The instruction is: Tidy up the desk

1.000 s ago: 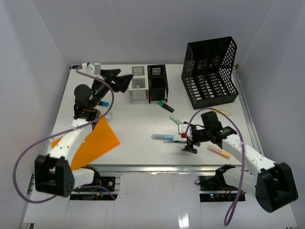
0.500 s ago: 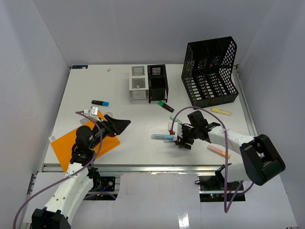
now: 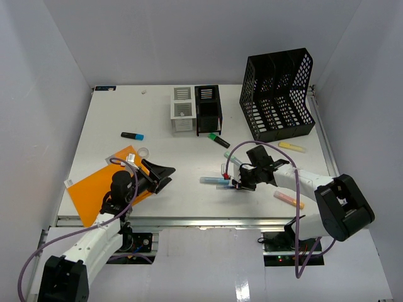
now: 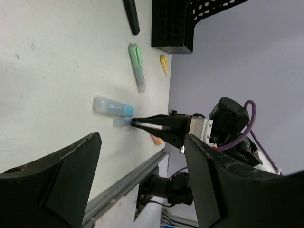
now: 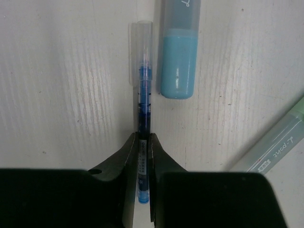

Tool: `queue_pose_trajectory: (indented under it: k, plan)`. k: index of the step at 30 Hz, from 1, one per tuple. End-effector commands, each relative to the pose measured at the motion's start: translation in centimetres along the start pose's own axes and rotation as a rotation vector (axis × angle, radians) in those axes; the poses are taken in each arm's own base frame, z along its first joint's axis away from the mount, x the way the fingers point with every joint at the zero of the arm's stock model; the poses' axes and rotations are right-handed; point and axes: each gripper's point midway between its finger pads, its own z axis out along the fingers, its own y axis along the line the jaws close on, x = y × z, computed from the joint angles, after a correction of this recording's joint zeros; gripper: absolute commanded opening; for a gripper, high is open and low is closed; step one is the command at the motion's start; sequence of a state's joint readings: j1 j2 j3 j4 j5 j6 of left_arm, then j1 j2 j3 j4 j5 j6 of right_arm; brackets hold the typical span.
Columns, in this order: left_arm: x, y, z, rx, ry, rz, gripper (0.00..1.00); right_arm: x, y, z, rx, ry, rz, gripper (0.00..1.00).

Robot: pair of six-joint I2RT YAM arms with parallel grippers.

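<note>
We found the desk (image 3: 157, 113) filling the floor of the white-walled enclosure, its metal rail running along the near edge just ahead of the arm bases. We judged it rigid and fixed. It was nothing to grasp, only a smooth, hard surface on which small things would slide or roll easily.

The right gripper (image 5: 143, 142) was pressed together on a slim blue pen (image 5: 143, 95) that lay flat near the middle-right of the tabletop. It pinched the barrel near its middle. We took the pen to be light, stiff and slick-sided. Held near its middle it was unlikely to pivot or droop in the pinch, and a hold nearer the end of the barrel would likely be less steady.

Just beside the pen lay a light-blue highlighter (image 5: 176, 71), close enough that the fingers had little room on that side. The left gripper (image 3: 169, 177) hung spread wide with nothing between its fingers, low over the edge of an orange sheet (image 3: 101, 189).

As for writing, a pale-green highlighter (image 5: 275, 147) bore small lettering ending in "-point", though we could not make out its first character with confidence. The pen barrel carried fine print between the fingers — too small for us to read. Lettering at the top of the blue highlighter was cut off.
</note>
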State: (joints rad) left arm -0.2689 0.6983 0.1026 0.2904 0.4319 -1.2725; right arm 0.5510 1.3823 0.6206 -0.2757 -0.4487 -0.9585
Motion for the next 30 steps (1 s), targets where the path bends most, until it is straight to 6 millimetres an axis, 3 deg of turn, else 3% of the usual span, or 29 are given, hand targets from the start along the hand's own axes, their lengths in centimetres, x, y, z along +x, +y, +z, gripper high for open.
queue_pose_trajectory:
  k: [1, 8, 11, 16, 20, 22, 23, 30]
  plan:
    - [0.8, -0.9, 1.4, 0.000, -0.011, -0.047, 0.81, 0.0, 2.3, -0.7, -0.124, 0.007, -0.022, 0.10]
    - [3.2, -1.3, 3.4, 0.007, 0.015, -0.083, 0.81, -2.9, 2.8, -2.7, -0.166, -0.128, -0.027, 0.08]
    - [3.6, -1.9, 4.4, 0.009, -0.006, -0.084, 0.80, -4.5, 2.3, -3.9, -0.147, -0.206, -0.006, 0.08]
    - [5.8, -3.7, 7.1, 0.025, 0.028, -0.053, 0.80, -5.9, 1.0, -4.9, -0.113, -0.262, 0.056, 0.08]
    - [7.1, -5.1, 9.2, 0.061, 0.022, -0.038, 0.81, -6.0, -0.2, -4.9, -0.070, -0.258, 0.125, 0.08]
    - [7.5, -4.8, 10.3, 0.063, 0.014, -0.023, 0.81, -5.8, -0.9, -4.7, -0.044, -0.242, 0.145, 0.08]
    - [7.7, -5.8, 10.7, 0.095, 0.014, -0.020, 0.81, -5.7, -1.0, -4.7, -0.037, -0.238, 0.162, 0.08]
    - [10.1, -5.8, 13.5, 0.092, 0.062, 0.010, 0.81, -6.0, -2.5, -5.0, 0.022, -0.253, 0.203, 0.08]
